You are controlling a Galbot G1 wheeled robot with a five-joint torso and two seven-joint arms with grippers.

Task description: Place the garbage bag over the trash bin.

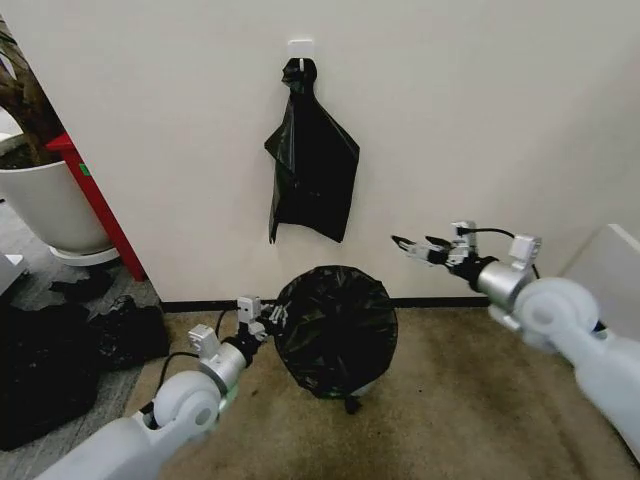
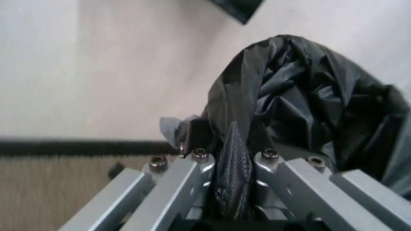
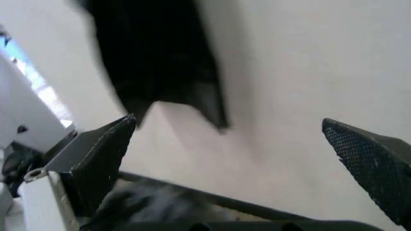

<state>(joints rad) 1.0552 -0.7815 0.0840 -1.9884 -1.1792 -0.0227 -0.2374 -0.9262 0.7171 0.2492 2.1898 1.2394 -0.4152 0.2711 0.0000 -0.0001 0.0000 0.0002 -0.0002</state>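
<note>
Left gripper (image 1: 268, 318) sits at the near-left rim of the trash bin, its fingers clamped on a fold of the garbage bag (image 1: 335, 328); in the left wrist view the glossy black plastic (image 2: 301, 106) is pinched between the pads. That bag already drapes over the bin's mouth and hides nearly all of it; only a sliver of the trash bin (image 1: 330, 396) seems to peek out at the base, on the carpet just before the wall. Right gripper (image 1: 416, 247) hangs up and to the right of the bin, well apart from it, jaws spread wide and empty. So the left arm is far nearer, and the bag's right edge lies down and leftward from the right gripper.
</note>
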